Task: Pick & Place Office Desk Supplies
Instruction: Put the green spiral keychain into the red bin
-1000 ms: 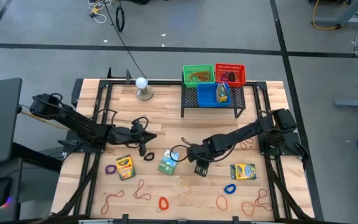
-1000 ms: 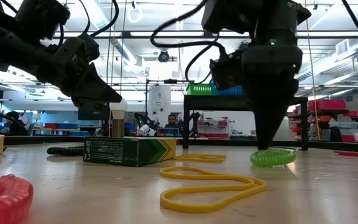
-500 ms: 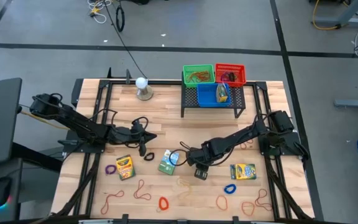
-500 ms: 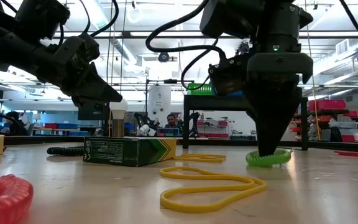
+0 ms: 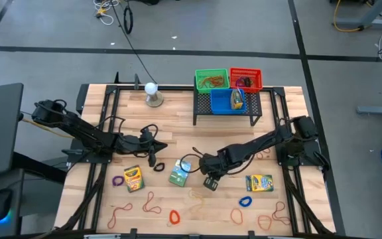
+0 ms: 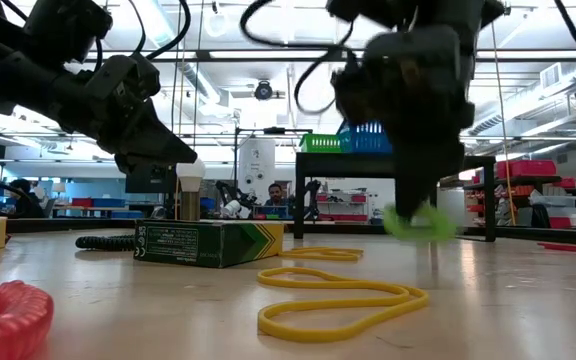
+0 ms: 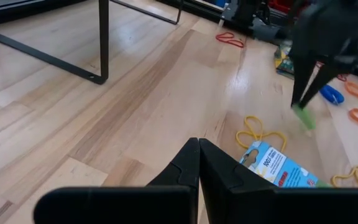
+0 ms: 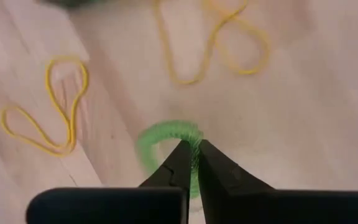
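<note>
My right gripper (image 6: 420, 196) hangs at mid-table, shut on a small green coil loop (image 6: 418, 222), which also shows in the right wrist view (image 8: 157, 132). My left gripper (image 5: 159, 145) is shut and holds nothing. It hovers left of centre above a black loop (image 5: 155, 162). A green crayon box (image 5: 179, 174) lies flat between the arms. A yellow crayon box (image 5: 132, 178) lies on the left and another crayon box (image 5: 259, 182) on the right. A purple loop (image 5: 118, 180), a blue loop (image 5: 245, 201), a red loop (image 5: 174, 216) and reddish rubber bands (image 5: 152, 204) lie along the near side. My right gripper pinches the green coil loop by one side of its ring (image 8: 195, 149) between its two fingers (image 8: 180, 163). The fingers come from above, pointing down. The loop is lifted clear of the table and hangs tilted just below the fingertips (image 6: 430, 226).
A black mesh rack (image 5: 225, 109) stands at the far side and carries a green bin (image 5: 212, 79), a red bin (image 5: 246, 78) and a blue bin (image 5: 227, 101). A white ball on a stand (image 5: 153, 93) is far left. Yellow rubber bands (image 6: 338, 300) lie under the right gripper.
My right gripper has risen from the table with the green coil loop. The loop lay flat on the wood before and now hangs clear, blurred by the motion. The left arm has kept still.
</note>
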Controlling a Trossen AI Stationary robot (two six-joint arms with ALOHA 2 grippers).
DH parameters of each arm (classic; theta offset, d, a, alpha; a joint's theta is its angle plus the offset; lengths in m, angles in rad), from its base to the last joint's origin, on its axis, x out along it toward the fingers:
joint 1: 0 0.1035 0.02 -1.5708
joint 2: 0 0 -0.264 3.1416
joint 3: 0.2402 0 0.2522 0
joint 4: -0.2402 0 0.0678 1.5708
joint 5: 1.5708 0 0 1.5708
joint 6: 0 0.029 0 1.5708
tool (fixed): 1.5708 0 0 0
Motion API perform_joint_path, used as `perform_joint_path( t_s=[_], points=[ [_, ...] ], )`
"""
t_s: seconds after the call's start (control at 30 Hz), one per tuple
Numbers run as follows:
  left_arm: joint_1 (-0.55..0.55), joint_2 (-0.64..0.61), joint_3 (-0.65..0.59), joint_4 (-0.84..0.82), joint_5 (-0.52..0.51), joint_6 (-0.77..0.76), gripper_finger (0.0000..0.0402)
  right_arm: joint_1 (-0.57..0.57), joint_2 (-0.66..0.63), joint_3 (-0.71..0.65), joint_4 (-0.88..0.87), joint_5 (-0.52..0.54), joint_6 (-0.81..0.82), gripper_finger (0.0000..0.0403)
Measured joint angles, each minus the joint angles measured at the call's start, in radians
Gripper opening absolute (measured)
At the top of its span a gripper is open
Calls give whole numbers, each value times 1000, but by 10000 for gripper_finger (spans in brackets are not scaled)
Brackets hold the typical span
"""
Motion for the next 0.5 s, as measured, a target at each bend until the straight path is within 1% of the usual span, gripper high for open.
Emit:
perform_joint_path(
  t_s=[0.2, 0.33, 0.5],
  points=[
    [0, 0, 0, 18, 0, -24, 8, -3, -141, 0, -31, 90, 113, 10],
    [0, 0, 0, 48, 3, -43, 8, -10, -245, 0, -72, 144, 208, 14],
    [2, 0, 0, 44, -4, 21, 8, -29, -362, 24, -104, 200, 245, 13]
  ],
)
